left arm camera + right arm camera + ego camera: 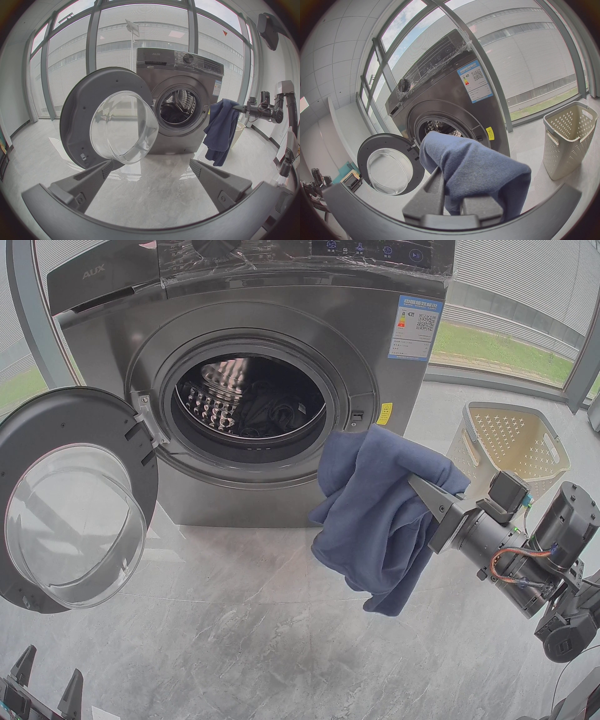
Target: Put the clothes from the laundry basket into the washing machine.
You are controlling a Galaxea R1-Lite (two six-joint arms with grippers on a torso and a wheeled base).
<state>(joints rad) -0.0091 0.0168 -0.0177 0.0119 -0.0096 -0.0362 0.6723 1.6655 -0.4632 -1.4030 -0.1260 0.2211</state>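
While the washing machine (250, 315), upper centre of the head view, stands with its door (69, 421) open and dark clothes (275, 412) in the drum, the laundry basket (512, 440) at right looks empty. A blue garment (375, 515), probably the last piece, hangs at centre right, clamped in the right gripper (420, 485). The left gripper (51, 662), lower left, is spread and holds nothing.

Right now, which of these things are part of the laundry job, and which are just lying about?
In the job: blue garment, held in the shut right end effector; washing machine, door open; dark clothes in its drum; laundry basket.

Just about: left end effector, open and holding nothing; label on the machine's front; windows.
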